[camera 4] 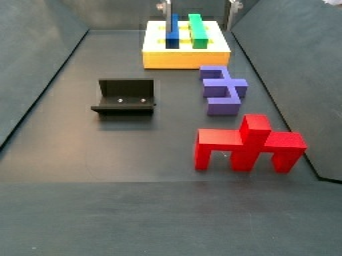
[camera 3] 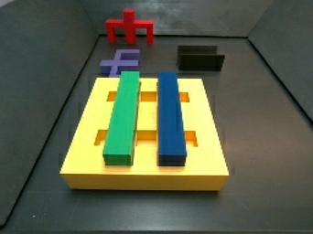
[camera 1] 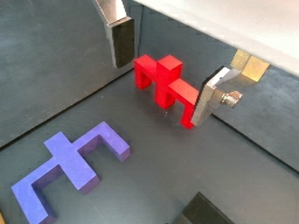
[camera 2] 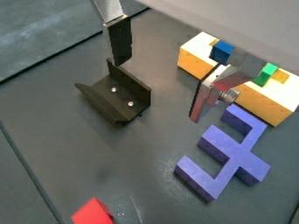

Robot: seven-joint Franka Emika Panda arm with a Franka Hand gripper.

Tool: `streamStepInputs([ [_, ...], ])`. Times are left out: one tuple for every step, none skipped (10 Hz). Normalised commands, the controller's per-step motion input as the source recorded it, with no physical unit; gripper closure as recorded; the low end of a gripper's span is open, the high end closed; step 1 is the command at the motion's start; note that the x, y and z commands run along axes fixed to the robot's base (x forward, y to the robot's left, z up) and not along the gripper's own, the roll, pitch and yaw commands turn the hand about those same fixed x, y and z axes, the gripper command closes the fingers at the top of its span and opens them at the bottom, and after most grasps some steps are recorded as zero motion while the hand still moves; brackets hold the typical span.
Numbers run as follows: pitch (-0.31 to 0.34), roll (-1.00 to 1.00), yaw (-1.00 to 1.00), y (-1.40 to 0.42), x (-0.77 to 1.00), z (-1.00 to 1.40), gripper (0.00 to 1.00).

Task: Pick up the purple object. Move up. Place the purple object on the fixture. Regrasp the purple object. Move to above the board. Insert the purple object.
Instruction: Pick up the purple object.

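The purple object lies flat on the dark floor between the board and the red legged piece; both wrist views also show it. My gripper hangs well above the floor, open, with nothing between its silver fingers. The floor and the red piece show through the gap far below. The fixture stands empty beside the purple object. The yellow board carries a green bar and a blue bar.
Dark walls enclose the floor on all sides. In a side view only my fingertips show, at the upper edge above the board. The red piece stands at the far end from the board.
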Motion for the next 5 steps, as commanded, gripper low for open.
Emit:
streamStepInputs([
  [0.000, 0.00, 0.00, 0.02, 0.00, 0.00, 0.00],
  [0.000, 0.00, -0.24, 0.00, -0.02, -0.05, 0.00],
  [-0.106, -0.11, -0.47, -0.28, -0.14, -0.22, 0.00],
  [-0.163, -0.16, -0.79, -0.20, -0.13, -0.30, 0.00],
  [-0.149, -0.13, -0.83, -0.18, -0.10, -0.26, 0.00],
])
